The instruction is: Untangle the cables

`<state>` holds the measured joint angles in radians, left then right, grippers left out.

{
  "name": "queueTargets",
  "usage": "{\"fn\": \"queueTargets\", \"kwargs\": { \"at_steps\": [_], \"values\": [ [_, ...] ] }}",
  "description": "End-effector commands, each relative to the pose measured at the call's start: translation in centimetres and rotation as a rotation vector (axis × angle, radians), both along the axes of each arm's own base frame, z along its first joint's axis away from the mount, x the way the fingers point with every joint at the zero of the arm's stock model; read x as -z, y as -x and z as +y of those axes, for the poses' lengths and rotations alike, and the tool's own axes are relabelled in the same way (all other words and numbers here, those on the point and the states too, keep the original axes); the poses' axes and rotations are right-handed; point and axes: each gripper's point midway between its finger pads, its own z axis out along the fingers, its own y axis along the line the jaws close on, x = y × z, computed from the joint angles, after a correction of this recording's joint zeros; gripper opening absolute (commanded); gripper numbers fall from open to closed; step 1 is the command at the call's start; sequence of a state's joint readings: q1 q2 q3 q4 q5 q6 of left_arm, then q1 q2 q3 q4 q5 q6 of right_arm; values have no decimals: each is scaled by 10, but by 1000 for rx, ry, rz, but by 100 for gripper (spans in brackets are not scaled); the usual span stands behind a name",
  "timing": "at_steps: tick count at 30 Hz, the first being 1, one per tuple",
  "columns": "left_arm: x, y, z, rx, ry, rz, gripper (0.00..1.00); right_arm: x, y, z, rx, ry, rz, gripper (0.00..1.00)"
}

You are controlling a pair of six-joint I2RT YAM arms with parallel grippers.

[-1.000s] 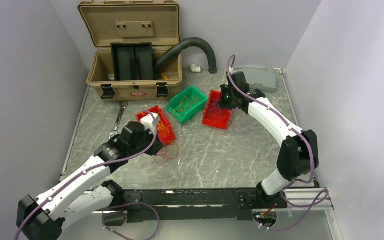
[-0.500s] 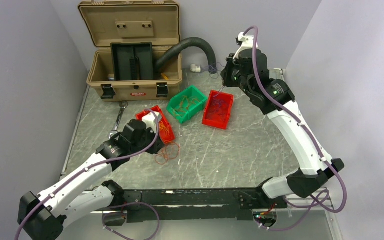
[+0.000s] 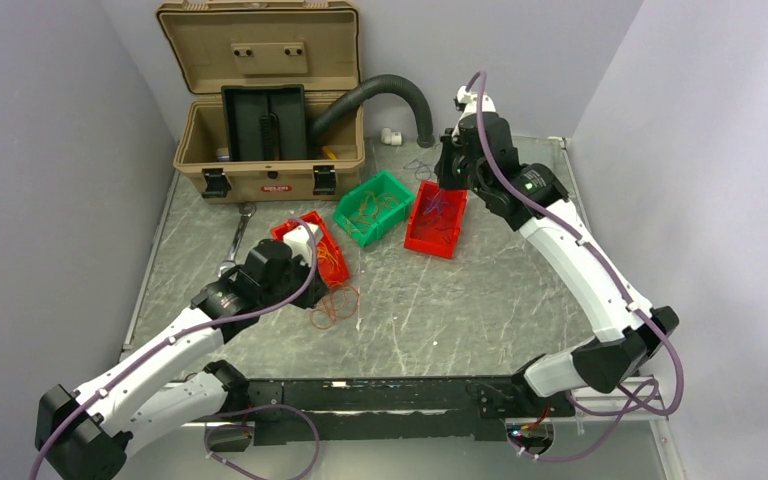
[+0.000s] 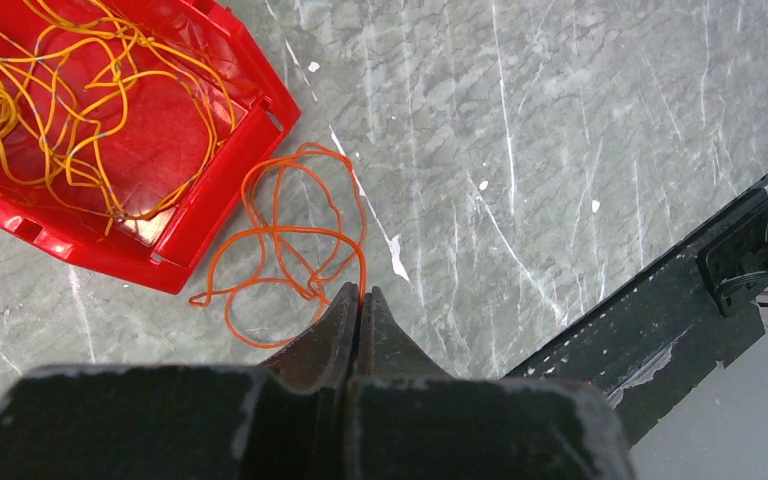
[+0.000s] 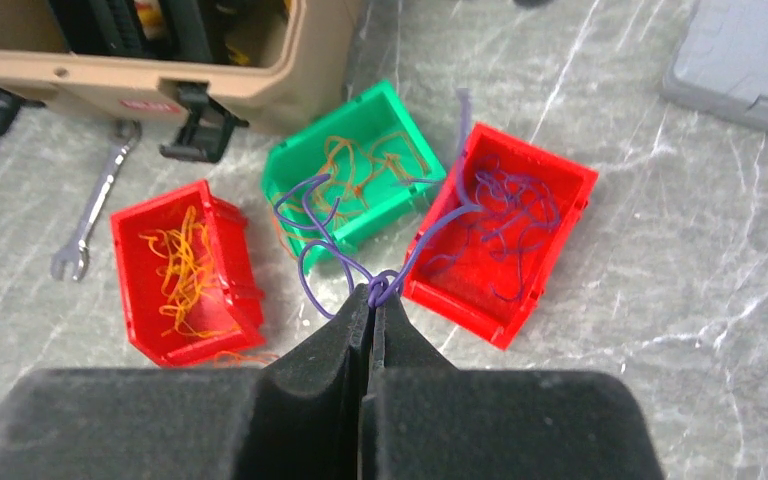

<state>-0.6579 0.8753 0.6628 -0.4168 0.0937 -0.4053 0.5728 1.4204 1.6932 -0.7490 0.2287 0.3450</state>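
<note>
Hanging high over the far side of the bench (image 3: 410,300), right gripper (image 5: 370,292) has its jaws pressed together on a purple strand (image 5: 384,284), pinched right at the tips. The strand knots just past the tips, then throws loose loops outward, clear of the bench. Below and just beyond this gripper sits a red bin (image 5: 460,312) holding more purple cables (image 5: 510,210). One arm of the held strand crosses that bin's corner in the wrist view. Beside it, left of the tips in that view, is a green bin (image 5: 322,127) with orange cables (image 5: 355,165).

Down low over the bench, left gripper (image 4: 360,298) is closed tight, finger faces touching. Orange loops (image 4: 300,235) lie flat on the bench directly ahead of its tips, with one strand running up from them into the jaws. Past the loops, left of the tips, a second red bin (image 4: 220,190) holds yellow-orange cables (image 4: 60,100). The orange loops lie outside it, just beside its wall.

Farther out beyond the left gripper are a wrench (image 3: 235,245) and an open tan toolbox (image 3: 260,180).
</note>
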Motion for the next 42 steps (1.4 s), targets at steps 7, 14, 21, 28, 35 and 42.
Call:
{"fn": "queueTargets", "kwargs": {
  "at_steps": [7, 14, 21, 28, 35, 42],
  "values": [
    [-20, -2, -7, 18, 54, -40, 0, 62, 0, 13, -18, -25, 98, 0],
    [-20, -4, -8, 18, 52, -39, 0, 114, -8, 13, -32, -36, 208, 0],
    [-20, -3, -8, 18, 54, -35, 0, 147, -27, 8, -59, -116, 285, 0],
    [-21, -2, -7, 17, 53, -37, 0, 176, -38, -4, -21, -96, 346, 0],
    [-20, -1, -7, 18, 55, -37, 0, 185, -40, -19, 28, -37, 343, 0],
    [-19, -3, -8, 19, 48, -32, 0, 213, -53, -40, 99, 102, 368, 0]
  ]
}}
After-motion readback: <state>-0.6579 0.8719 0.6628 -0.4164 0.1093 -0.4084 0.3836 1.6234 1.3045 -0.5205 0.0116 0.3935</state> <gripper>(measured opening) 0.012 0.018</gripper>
